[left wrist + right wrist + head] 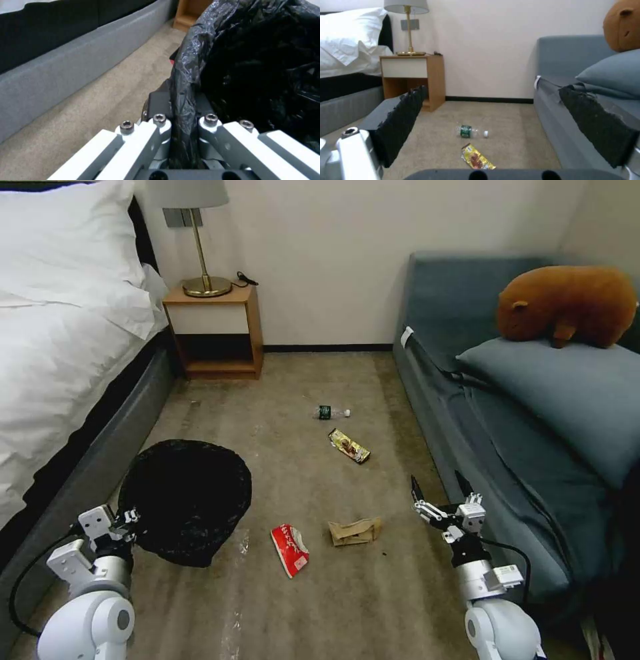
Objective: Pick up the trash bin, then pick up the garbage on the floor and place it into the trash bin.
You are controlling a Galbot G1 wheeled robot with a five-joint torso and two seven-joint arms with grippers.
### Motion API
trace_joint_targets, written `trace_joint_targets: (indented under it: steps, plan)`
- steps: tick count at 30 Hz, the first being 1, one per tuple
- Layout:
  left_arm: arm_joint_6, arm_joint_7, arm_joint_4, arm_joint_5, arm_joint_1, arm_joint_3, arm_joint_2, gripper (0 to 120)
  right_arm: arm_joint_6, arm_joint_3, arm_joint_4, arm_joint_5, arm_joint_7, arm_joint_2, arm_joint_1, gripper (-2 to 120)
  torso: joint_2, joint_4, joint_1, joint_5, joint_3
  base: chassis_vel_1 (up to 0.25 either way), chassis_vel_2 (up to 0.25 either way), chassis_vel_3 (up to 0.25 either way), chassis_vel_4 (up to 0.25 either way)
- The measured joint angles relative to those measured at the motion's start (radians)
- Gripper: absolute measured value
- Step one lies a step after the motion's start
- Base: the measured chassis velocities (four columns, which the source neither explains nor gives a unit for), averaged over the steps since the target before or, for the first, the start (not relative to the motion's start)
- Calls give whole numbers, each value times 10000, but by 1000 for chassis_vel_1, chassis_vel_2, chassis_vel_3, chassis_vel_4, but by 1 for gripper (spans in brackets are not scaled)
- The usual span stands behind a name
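While the left gripper [127, 520] is clamped on the near left rim of the bin [183, 500], with a fold of the black bag [186, 82] pinched between its fingers [156, 102], the right gripper [440, 493] hangs empty near the sofa [493, 460] on the right, its jaws spread wide and its pads [401, 117] apart.

The bin hangs above the near left of the floor [300, 607], just beside the bed frame [87, 473].

Four pieces of litter lie loose on the carpet. A red-and-white packet [290, 550] is nearest, just right of the bin, and a crumpled brown paper bag [355, 531] lies close to its right. Farther off, towards the middle, a gold-brown wrapper [349, 445] lies aslant, and beyond it a small clear bottle [330, 413] with a green label rests on its side.

At the far wall a nightstand [213, 333] carries a brass lamp [203, 280]. A brown plush animal [567, 307] lies on a blue cushion [573, 393] at the far right.
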Motion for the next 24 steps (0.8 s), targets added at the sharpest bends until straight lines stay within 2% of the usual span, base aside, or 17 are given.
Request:
trace_joint_targets:
  steps: [14, 24]
  plan:
    - [-94, 38, -70, -62, 134, -110, -12, 4, 107, -50, -85, 10, -58, 19, -49, 100, 0, 0, 0, -1, 0, -44, 53, 47, -51]
    - [-184, -105, -119, -236, 212, -308, 1, 4, -59, 136, 123, 200, -123, -274, 68, 100, 0, 1, 0, 0, 0, -43, 58, 51, -47]
